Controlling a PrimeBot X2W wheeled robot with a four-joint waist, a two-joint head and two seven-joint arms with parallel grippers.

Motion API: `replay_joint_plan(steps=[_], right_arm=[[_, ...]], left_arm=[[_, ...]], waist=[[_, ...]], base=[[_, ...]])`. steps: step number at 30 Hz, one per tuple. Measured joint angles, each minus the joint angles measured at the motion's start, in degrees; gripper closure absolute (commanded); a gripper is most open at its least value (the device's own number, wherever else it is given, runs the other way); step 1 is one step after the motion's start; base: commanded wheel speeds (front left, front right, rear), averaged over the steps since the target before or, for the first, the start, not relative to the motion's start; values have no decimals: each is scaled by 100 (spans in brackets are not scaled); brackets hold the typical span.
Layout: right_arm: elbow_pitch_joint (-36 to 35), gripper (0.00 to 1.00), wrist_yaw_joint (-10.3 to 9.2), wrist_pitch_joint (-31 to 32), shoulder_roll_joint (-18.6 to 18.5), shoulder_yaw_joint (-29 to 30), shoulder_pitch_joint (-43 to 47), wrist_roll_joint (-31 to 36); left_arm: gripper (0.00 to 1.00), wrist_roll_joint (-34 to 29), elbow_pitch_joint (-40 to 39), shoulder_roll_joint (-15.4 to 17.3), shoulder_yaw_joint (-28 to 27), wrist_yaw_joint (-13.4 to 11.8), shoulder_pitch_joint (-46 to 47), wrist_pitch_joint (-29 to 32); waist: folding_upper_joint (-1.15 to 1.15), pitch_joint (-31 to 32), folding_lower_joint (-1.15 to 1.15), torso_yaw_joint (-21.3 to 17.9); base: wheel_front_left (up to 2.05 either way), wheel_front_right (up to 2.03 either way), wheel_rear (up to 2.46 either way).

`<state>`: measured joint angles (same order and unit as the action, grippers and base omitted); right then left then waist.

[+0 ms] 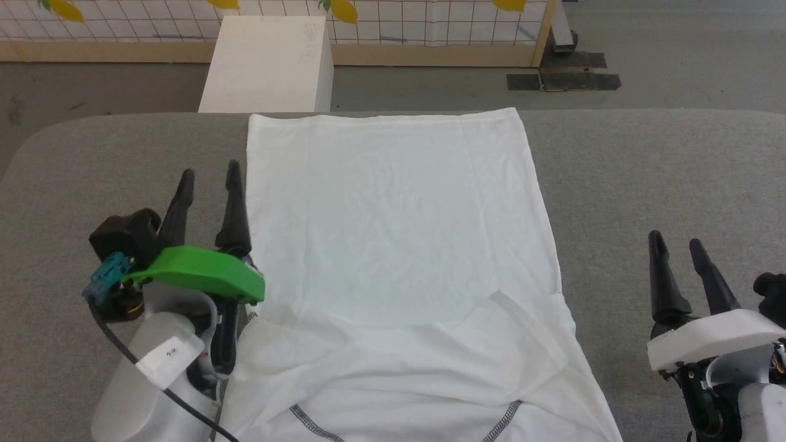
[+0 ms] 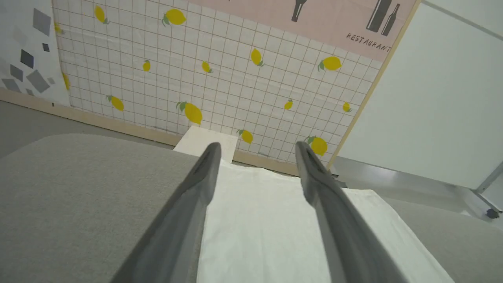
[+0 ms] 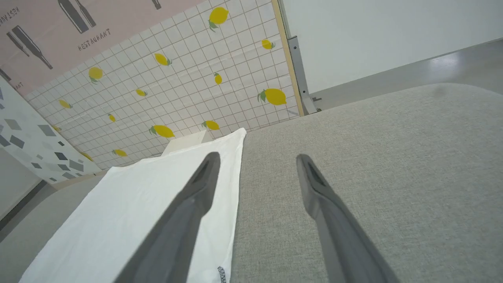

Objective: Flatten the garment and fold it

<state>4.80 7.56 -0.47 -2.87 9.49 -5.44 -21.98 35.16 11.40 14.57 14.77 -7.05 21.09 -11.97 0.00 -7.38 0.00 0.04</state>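
As I'm looking down from the head camera, the garment [image 1: 393, 233] is lying spread on the grey table [image 1: 645, 172]. Its closest part is sitting right under me: a rumpled extra layer folded across it, with dark zigzag stitching [image 1: 305, 420] curving along the bottom. At my lower left, the left gripper [image 1: 210, 170] is sitting just beside the garment's left edge with its fingers spread apart. Through its wrist camera I'm seeing one finger [image 2: 196, 188] running along that edge and the other lying over the white cloth. Over on the right, the right gripper [image 1: 675, 240] is sitting over bare table, apart from the garment's right edge, and its fingers are spread wide too. Moving further out, the main panel is stretching away smooth as a long rectangle, its far hem reaching the table's far edge. Just past that edge a white box [image 1: 267, 61] is standing. Behind it, a tiled wall panel [image 2: 235, 78] dotted with yellow lemons is closing off the back.
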Motion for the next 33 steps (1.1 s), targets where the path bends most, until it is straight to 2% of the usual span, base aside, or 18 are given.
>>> replay_joint_plan(steps=[5, 11, 13, 18, 24, 28, 33], right_arm=[[114, 0, 0, 886, 4, 41, -289, 107], [466, 0, 0, 2128, 1, 193, -1977, 720], [649, 0, 0, 2408, 2, 269, -2615, 840], [1218, 0, 0, 3304, -138, 374, -4188, 1635], [1816, 0, 0, 4492, -417, 318, -5566, 2438], [2078, 0, 0, 5317, -427, 277, -6268, 2859], [2269, 0, 1, 6646, -432, 250, -6649, 3328]], left_arm=[[0, -247, 94, 146, -258, -227, -315, -200], [0, -331, -282, 143, -481, -267, -350, -250], [0, -372, -423, 123, -510, -256, -323, -252], [0, -400, -711, 11, -583, -180, 87, -259], [0, -403, -971, -74, -597, -3, 523, -276], [0, -435, -1093, -133, -589, 42, 605, -277], [0, -450, -1182, -157, -550, 53, 606, -276]], waist=[[0, -138, 0, 58], [0, -570, 0, 104], [0, -752, 0, 136], [0, -1312, 0, 291], [0, -1997, 1, 585], [0, -2427, 2, 831], [0, -2869, 2, 1136]], base=[[0, 0, 0], [0, 0, 0], [0, 0, 0], [0, 0, 0], [0, 0, 0], [0, 0, 0], [0, 0, 0]])
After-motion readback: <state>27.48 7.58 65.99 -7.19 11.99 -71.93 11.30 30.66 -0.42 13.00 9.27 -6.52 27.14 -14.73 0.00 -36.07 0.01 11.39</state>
